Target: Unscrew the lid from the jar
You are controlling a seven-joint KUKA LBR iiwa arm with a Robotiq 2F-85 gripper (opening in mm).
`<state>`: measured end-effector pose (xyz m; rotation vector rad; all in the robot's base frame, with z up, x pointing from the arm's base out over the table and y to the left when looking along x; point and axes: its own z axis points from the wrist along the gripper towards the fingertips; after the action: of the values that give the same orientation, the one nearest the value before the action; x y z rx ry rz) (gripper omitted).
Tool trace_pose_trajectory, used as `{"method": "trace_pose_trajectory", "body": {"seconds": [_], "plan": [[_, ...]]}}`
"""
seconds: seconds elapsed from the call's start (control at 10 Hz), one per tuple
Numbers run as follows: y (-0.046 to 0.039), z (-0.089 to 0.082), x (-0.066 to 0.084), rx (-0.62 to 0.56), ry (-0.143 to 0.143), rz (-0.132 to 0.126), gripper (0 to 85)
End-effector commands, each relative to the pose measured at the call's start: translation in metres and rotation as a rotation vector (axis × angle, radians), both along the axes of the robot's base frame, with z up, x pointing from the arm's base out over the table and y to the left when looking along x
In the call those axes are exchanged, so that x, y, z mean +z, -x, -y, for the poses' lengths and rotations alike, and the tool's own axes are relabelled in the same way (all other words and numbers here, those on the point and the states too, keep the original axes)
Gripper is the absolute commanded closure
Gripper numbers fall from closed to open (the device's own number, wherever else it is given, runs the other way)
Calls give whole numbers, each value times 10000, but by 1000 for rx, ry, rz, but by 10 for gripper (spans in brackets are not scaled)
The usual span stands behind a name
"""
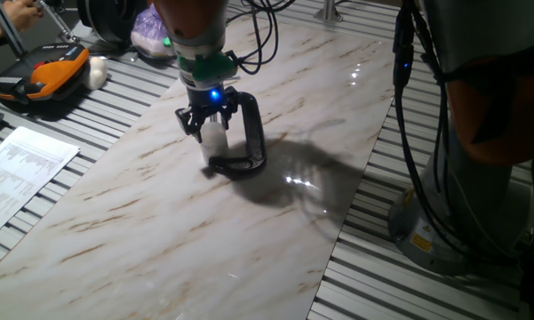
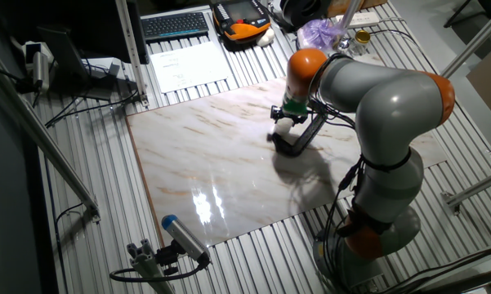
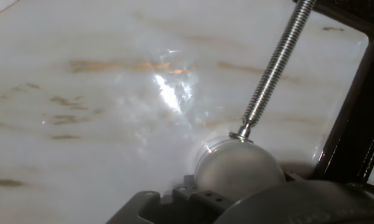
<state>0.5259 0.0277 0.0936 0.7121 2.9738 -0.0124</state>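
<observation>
White marble-patterned counter (image 1: pixel 249 231) with tan veins lies on a ribbed metal bench, and a grey and orange robot arm (image 2: pixel 384 98) bends down over it from the side. At the arm's tip, a black two-finger pincer (image 1: pixel 212 124) with a small blue light above it points straight down at the slab.

Under the pincer stands a tiny whitish cylindrical plastic jar (image 1: pixel 215 140), upright on the counter. A black C-shaped clamp (image 1: pixel 251 142) holds the jar, its frame arching up beside the pincer and its foot lying flat on the slab. The hand view looks down on the round translucent whitish lid (image 3: pixel 238 168) on top of the jar, with the pad of the clamp's threaded metal screw (image 3: pixel 275 65) touching the jar's side just below the lid's rim.

The pincer's fingers (image 1: pixel 189 120) sit on either side of the jar's top at lid height. Whether they press on the lid or stand a little off it cannot be told from these views.

Off the slab, a printed sheet of paper (image 1: pixel 22 169) and an orange and black handheld device (image 1: pixel 37 76) lie on the bench, well apart from the jar.
</observation>
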Motion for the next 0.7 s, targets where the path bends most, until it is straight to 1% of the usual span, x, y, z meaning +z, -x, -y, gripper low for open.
{"method": "trace_pose_trajectory", "body": {"seconds": [0.0,0.2,0.4,0.6], "plan": [[0,-1,0,22,3,7,340],[-1,-3,1,68,7,18,340],[-1,-4,4,87,2,30,340],[-2,-6,4,121,1,35,340]]}}
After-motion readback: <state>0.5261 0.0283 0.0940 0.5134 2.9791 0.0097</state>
